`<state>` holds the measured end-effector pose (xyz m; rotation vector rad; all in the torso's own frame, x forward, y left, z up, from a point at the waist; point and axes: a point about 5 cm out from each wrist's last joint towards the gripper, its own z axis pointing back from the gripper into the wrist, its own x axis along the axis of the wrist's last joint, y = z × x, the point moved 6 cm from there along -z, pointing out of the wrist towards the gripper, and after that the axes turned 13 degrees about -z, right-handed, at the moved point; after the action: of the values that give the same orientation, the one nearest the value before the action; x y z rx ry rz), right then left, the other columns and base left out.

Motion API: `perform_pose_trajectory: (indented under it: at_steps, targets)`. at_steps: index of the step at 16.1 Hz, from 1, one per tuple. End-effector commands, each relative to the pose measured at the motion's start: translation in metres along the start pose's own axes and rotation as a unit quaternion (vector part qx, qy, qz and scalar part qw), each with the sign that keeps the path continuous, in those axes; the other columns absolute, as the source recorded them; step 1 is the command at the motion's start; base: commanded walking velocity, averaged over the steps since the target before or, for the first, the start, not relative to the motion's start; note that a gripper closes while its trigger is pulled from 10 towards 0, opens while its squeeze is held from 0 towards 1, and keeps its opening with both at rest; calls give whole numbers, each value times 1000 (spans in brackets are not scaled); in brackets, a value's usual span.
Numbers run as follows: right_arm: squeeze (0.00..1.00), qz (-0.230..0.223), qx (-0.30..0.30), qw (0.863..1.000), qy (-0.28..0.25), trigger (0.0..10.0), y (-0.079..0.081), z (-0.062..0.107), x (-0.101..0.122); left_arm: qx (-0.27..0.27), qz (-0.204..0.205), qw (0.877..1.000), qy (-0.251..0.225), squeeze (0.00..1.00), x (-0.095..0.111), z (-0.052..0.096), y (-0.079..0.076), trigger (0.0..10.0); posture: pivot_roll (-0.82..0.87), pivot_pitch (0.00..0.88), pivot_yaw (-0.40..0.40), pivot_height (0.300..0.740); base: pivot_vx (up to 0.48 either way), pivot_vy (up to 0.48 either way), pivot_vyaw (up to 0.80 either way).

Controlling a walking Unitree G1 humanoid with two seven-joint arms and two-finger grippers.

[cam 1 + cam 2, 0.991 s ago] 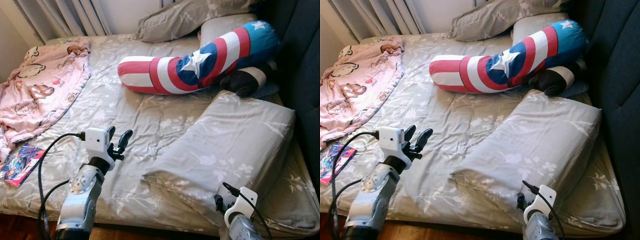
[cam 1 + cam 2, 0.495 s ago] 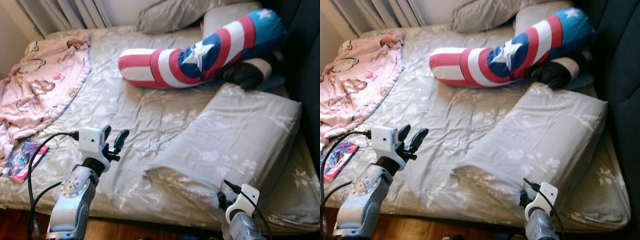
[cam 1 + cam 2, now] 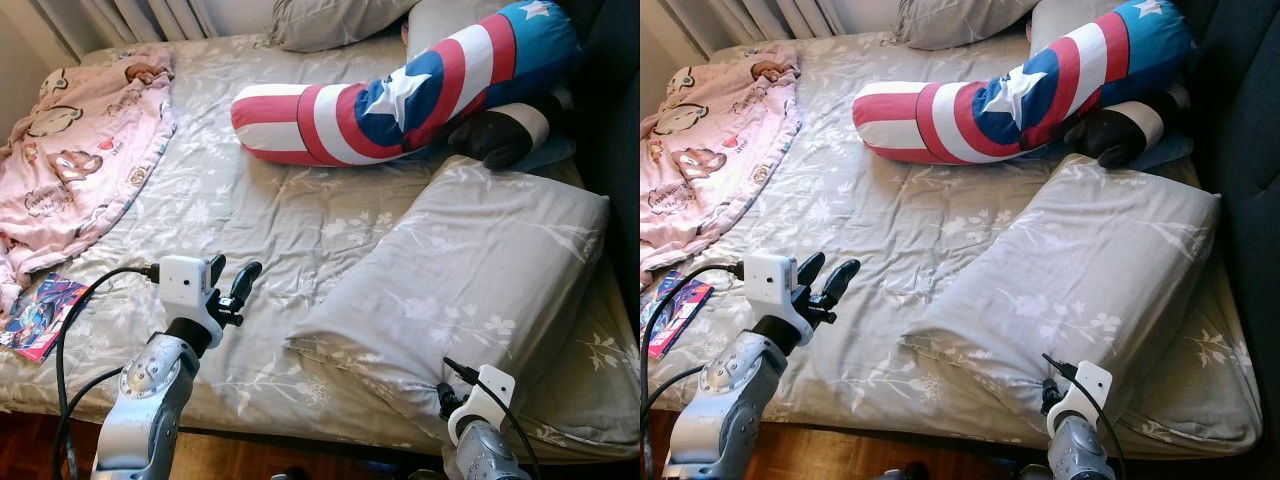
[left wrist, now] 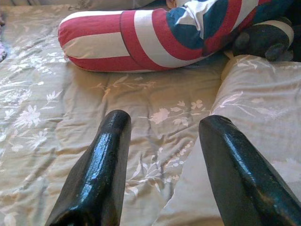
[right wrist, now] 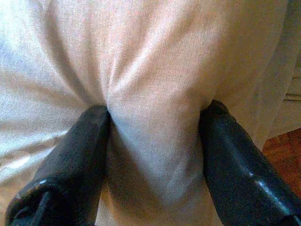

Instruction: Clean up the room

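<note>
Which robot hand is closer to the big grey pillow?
Right. The right gripper has its fingers pressed into the pillow at its near edge. The left gripper hovers over the sheet, apart from the pillow.

The left arm is raised over the bed's near edge, its left gripper (image 3: 232,283) held with fingers spread apart – nothing between them. The right gripper (image 5: 153,141) is set low at the near right, fingers pressed into grey fabric
</note>
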<state>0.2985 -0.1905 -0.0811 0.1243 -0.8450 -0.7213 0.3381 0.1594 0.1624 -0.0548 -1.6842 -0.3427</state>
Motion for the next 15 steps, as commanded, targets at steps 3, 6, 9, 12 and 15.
perform_pose_trajectory:
  at_steps: [3,6,9,12,15]
  targets:
    - [0,7,-6,998,55,0,-4,7,-38,5,-1,1000,17,0,-7,6,3,10000,153,304,163,740,0,0,0]
    - [0,11,1,998,56,0,-2,7,-38,5,-2,1000,19,0,-9,5,3,10000,154,294,159,740,0,0,0]
    - [0,14,1,998,58,0,-3,7,-39,5,-1,1000,21,0,-11,5,2,10000,150,285,156,740,0,0,0]
    - [0,12,0,998,56,0,-4,7,-38,3,2,1000,23,0,-13,6,0,10000,147,281,154,740,0,0,0]
    - [0,16,6,999,49,0,-2,6,-35,-1,7,1000,22,0,-13,4,-2,10000,134,281,154,740,0,0,0]
